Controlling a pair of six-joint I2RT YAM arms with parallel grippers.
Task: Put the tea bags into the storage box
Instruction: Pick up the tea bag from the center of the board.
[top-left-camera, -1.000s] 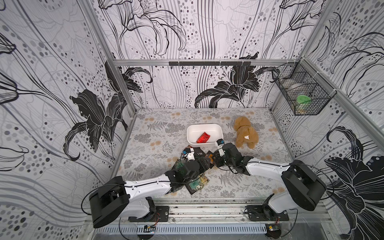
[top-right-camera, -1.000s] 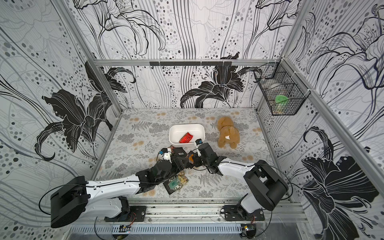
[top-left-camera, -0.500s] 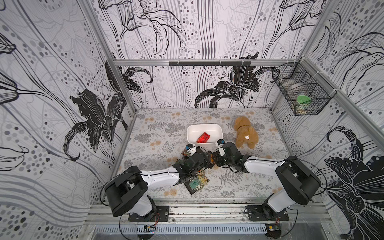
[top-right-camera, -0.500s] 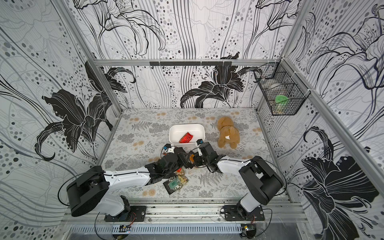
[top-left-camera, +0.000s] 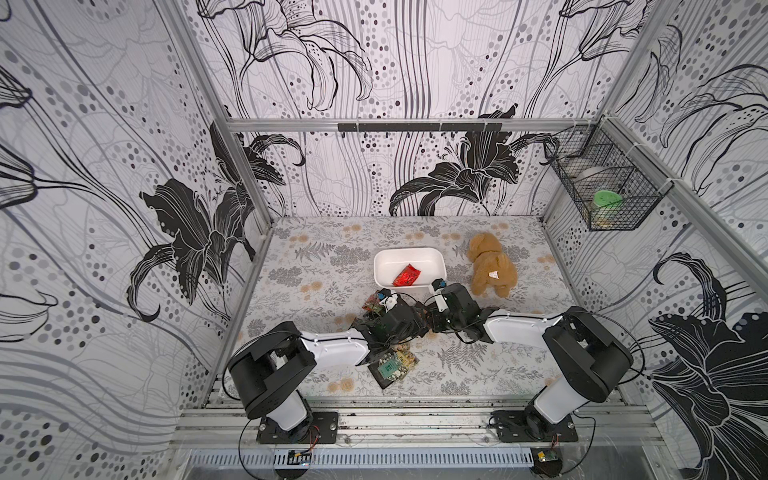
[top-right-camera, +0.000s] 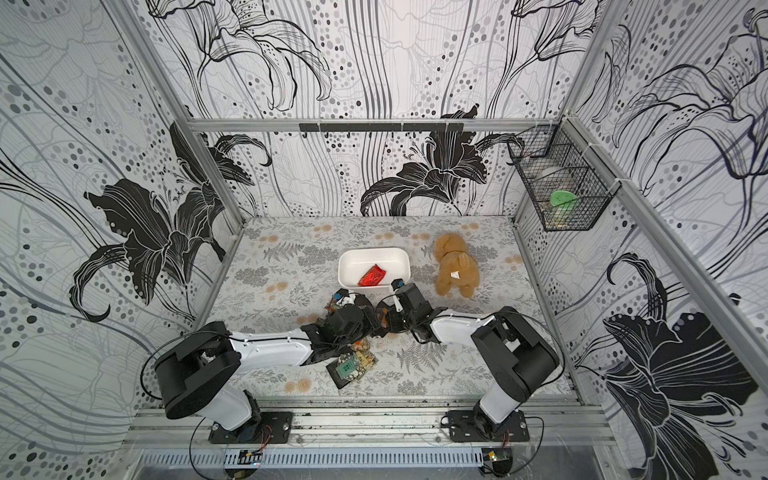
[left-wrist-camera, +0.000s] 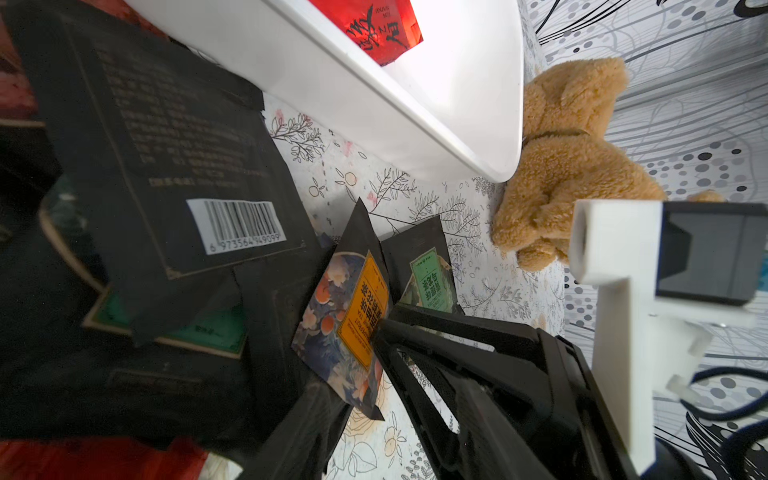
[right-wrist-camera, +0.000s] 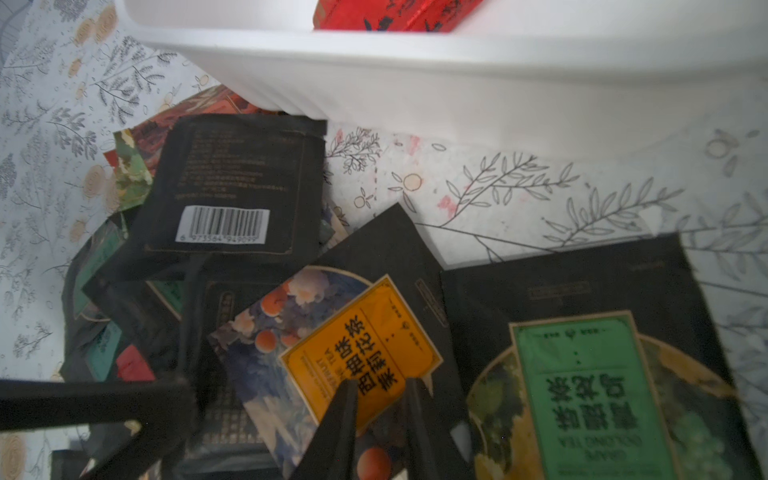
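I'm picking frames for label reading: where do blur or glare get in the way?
Left wrist view: the barcode sachet has soft fine print, the storage box interior is washed out white. Right wrist view: the orange-label sachet reads clearly, the box wall is blurred. In both top views: even light, text too small to read.

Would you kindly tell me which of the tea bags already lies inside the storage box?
The red tea bag: it alone lies in the storage box; the other tea bags lie piled outside it.
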